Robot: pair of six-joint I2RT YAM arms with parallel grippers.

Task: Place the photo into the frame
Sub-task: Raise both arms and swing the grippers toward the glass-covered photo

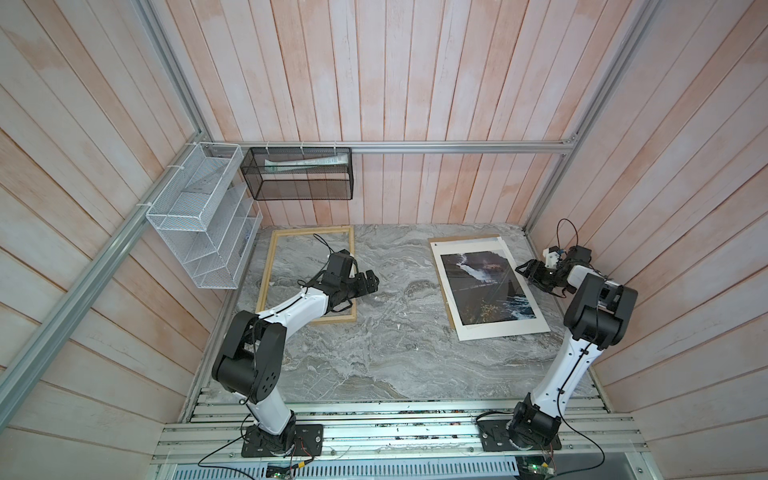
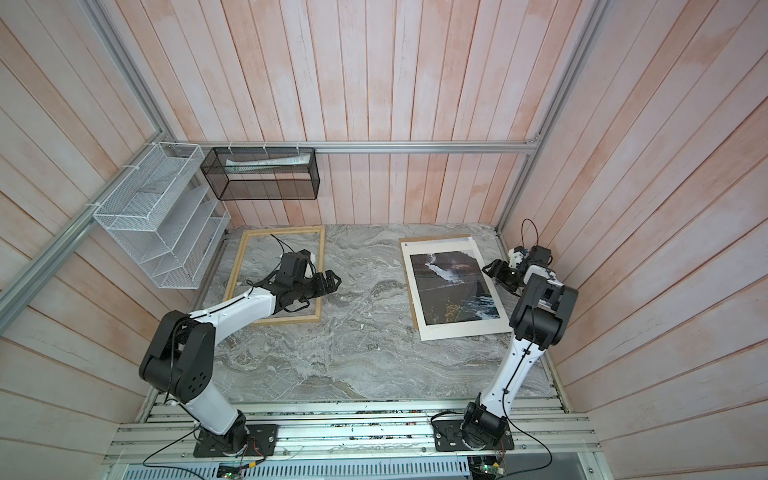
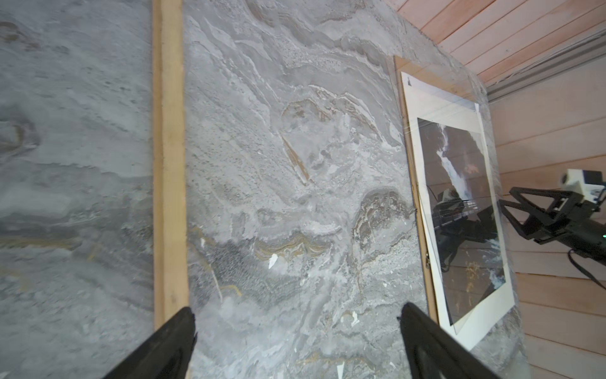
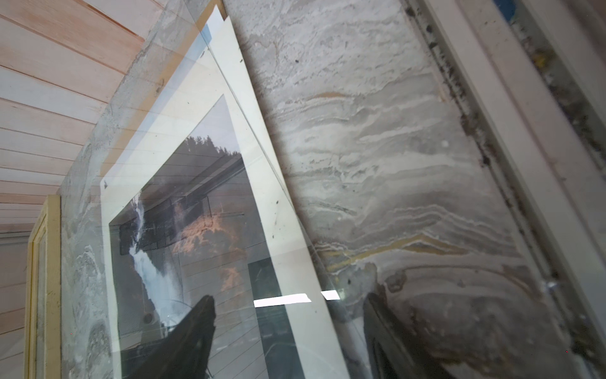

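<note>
Right gripper point(image 1: 525, 276), jaws spread, flanks the edge of the photo point(image 1: 486, 291): thin, floppy paper, likely best pinched by its white border.

White arm links point(image 1: 291, 305), black joints point(image 1: 249, 361), black cables point(image 1: 570, 369).

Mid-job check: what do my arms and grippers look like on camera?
Both the left arm and right arm have white shells, black joints and black cables alongside. The left gripper and right gripper are black, triangular and open-framed. A white block sits behind the right one.
</note>
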